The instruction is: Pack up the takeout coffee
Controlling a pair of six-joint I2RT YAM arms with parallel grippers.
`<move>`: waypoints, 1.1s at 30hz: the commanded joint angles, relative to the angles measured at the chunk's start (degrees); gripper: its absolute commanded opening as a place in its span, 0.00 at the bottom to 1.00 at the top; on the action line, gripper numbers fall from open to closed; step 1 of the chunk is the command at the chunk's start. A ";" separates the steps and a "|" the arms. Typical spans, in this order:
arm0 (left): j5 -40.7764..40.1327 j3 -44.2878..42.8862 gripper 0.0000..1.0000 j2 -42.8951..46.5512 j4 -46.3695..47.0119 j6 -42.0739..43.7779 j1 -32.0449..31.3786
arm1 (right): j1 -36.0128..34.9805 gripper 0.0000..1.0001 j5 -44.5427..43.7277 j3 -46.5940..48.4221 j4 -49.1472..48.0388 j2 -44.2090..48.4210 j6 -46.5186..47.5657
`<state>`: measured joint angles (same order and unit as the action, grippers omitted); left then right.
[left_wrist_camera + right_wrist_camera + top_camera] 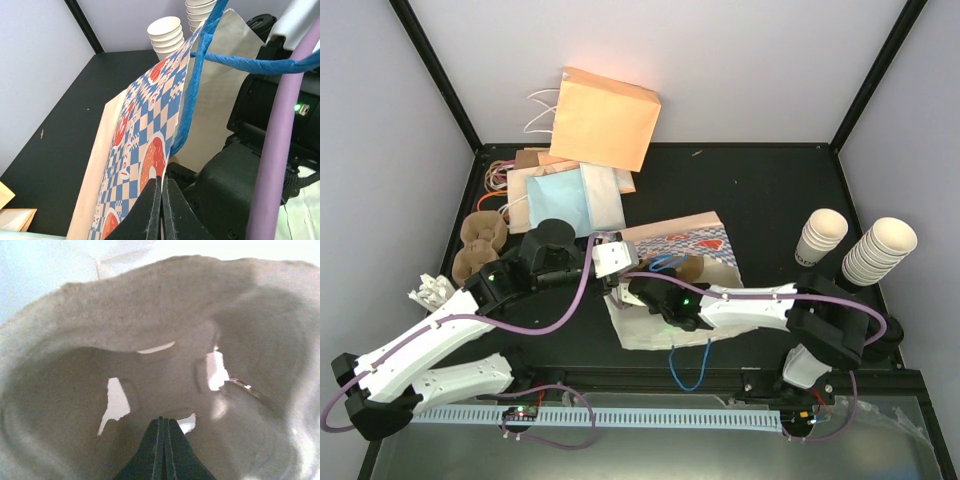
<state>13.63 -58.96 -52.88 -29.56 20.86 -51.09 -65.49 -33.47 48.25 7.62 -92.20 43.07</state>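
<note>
The left gripper (161, 180) is seen with its fingers pressed together on the raised edge of the checked bag (142, 135), just below the blue handle (192, 90). The bag's printed panel is held up at a tilt from that pinch, while the rest of it is spread on the table (760, 190) between the two arms. The right gripper (161, 421) is reached in from the right, and its fingers are closed tip to tip against the inside of a grey pulp carrier (150, 320). Whether any of the carrier's wall is caught between them cannot be told. Two cup stacks (820, 235) (880, 250) are stood at the table's right edge, well apart from the bag. A single cup away from those stacks cannot be made out in any view.
</note>
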 commanded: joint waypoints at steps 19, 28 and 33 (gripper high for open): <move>0.14 -3.88 0.02 -2.40 -1.03 0.11 -0.59 | 0.54 0.01 10.37 2.02 14.49 14.34 -10.16; 1.26 -4.05 0.02 -2.31 -1.93 -0.23 -0.81 | 0.81 0.01 10.93 5.03 17.44 7.71 -12.88; 2.10 -4.06 0.02 -1.96 -2.65 -0.46 -0.94 | 0.98 0.01 7.78 4.84 17.02 4.68 -13.14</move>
<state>12.60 -60.62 -55.24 -32.38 20.84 -51.37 -65.08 -22.46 52.10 23.46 -84.55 31.20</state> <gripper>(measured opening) 0.016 0.027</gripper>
